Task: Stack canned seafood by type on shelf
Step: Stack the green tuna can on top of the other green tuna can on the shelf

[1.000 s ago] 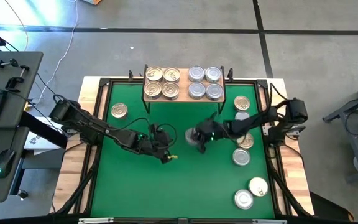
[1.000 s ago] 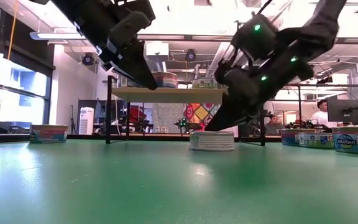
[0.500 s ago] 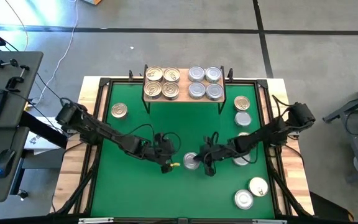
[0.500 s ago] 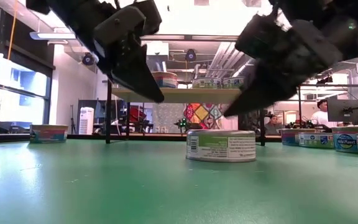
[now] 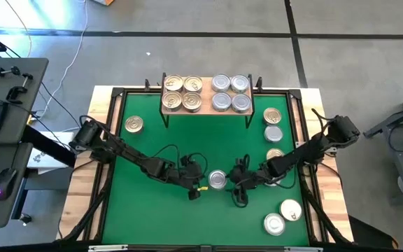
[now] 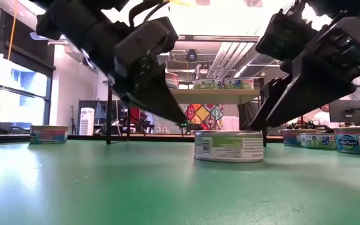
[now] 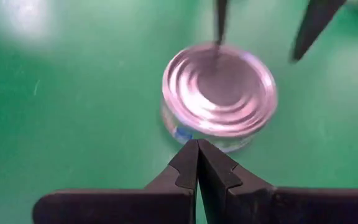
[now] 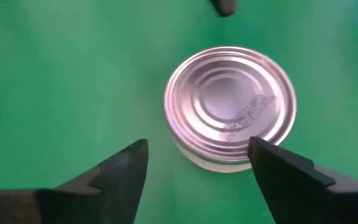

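A silver-lidded tin (image 5: pixel 217 180) stands flat on the green table, also seen in the low view (image 6: pixel 229 145). My left gripper (image 5: pixel 196 187) is shut, its tips (image 7: pixel 197 144) right at the tin's left side wall. My right gripper (image 5: pixel 238 185) is open on the tin's right; its fingers (image 8: pixel 135 158) straddle the tin's near rim (image 8: pixel 230 102) without plainly touching it. The shelf (image 5: pixel 206 105) at the far edge carries several gold-lidded tins (image 5: pixel 182 93) on its left and several silver ones (image 5: pixel 231 93) on its right. My left gripper's shut fingertips (image 7: pixel 191 155) point at the tin's side wall (image 7: pixel 185 132) from the table's left, low over the table. I cannot tell whether they touch it.
Loose tins stand on the table: a gold one (image 5: pixel 133 124) at far left, two gold (image 5: pixel 272 115) and a silver (image 5: pixel 274 133) at far right, a gold (image 5: pixel 290 208) and a silver (image 5: pixel 274 224) at near right. My right arm covers more along the right side.
My right gripper has come from the table's middle toward the near edge together with the silver tin, then opened and drawn back a little to the right. The tin now stands on the table, nearer the front. My left gripper, still shut, has moved right toward the tin.
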